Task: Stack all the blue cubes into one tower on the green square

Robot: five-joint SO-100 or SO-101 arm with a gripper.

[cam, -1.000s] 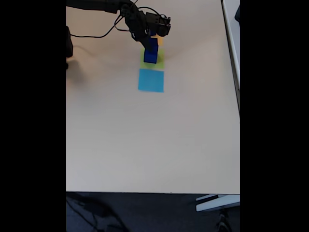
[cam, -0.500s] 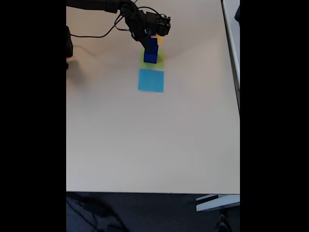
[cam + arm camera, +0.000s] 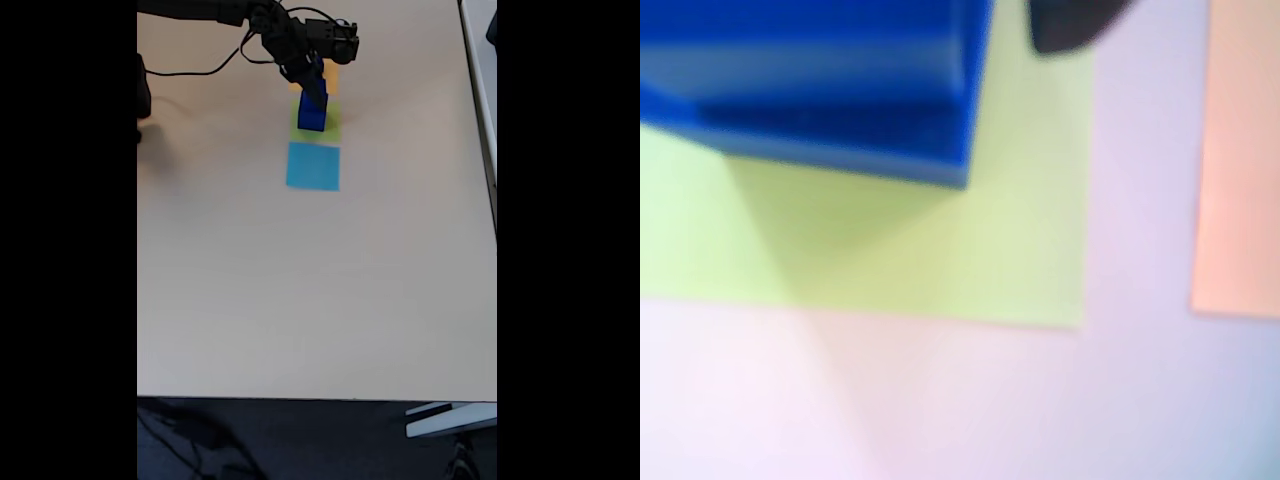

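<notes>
Orange paper lies just behind the pincer in the fixed view, half hidden by the black arm, while a light-blue square sits on the near side of the pincer, apart from it and just clear of the green square. A black cable trails off to the left of the pincer across the bare top. The table is pale beige and matt, with a dark floor below its near edge and a second table edge along the right. Directly under the pincer stands the stack of blue cubes, dark navy, resting on the green square. In the wrist view the cubes fill the upper left, blurred, with a stepped edge where one block sits on another; the green paper spreads beneath them and the orange sheet lies to the right. A dark fingertip shows beside the stack's corner. The pincer does not grip the top cube but stands spread.
</notes>
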